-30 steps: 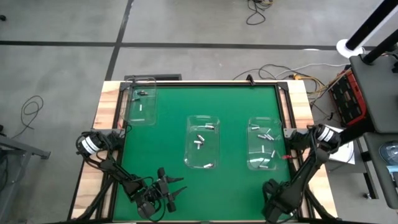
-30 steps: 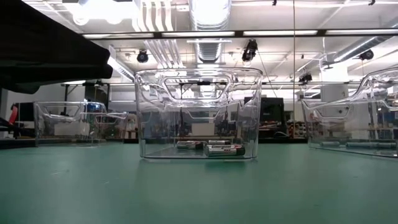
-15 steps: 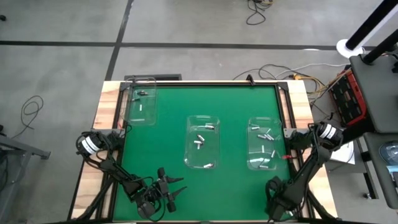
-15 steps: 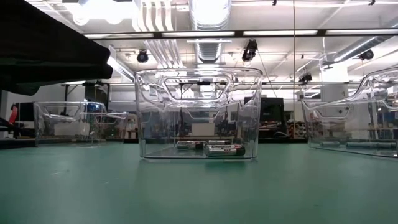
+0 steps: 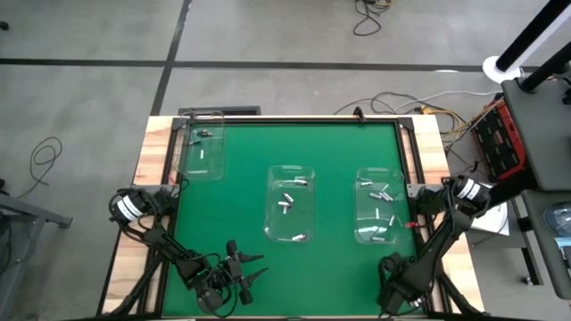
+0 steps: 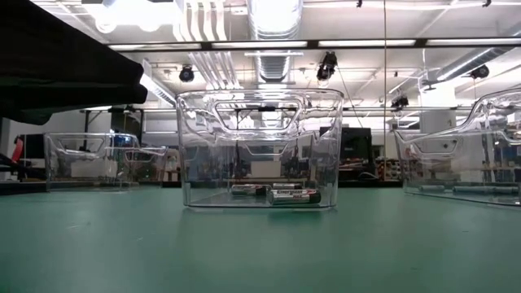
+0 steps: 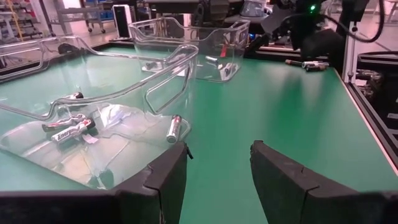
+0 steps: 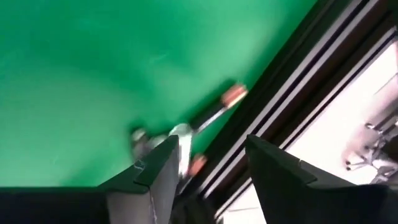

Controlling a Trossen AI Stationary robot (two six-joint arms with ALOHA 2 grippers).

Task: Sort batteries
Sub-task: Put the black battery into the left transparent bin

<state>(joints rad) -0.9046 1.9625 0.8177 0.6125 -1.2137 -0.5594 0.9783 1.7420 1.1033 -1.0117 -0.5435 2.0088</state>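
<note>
Three clear rectangular plastic bins stand on the green-topped desk with its pale wooden edges: the far-left bin in the far left corner, the middle bin at the centre, and the right bin by the right edge. The small silvery-white metal cylinder batteries lie inside them: a couple in the far-left bin, several scattered in the middle bin, and a larger handful in the right bin. In the low view the middle bin fills the centre, with a few batteries lying flat on its floor.

The left end effector hangs low over the near left part of the desk, short of the middle bin, its dark fingers apart and holding nothing (its wrist camera looks across the middle bin toward the right bin).

The right end effector sits at the near right corner, just beside the black frame rail. Its fingers are spread, with nothing gripped between them; in its wrist view two or three small cylinders lie on the green surface beside the rail, too blurred to identify.
</note>
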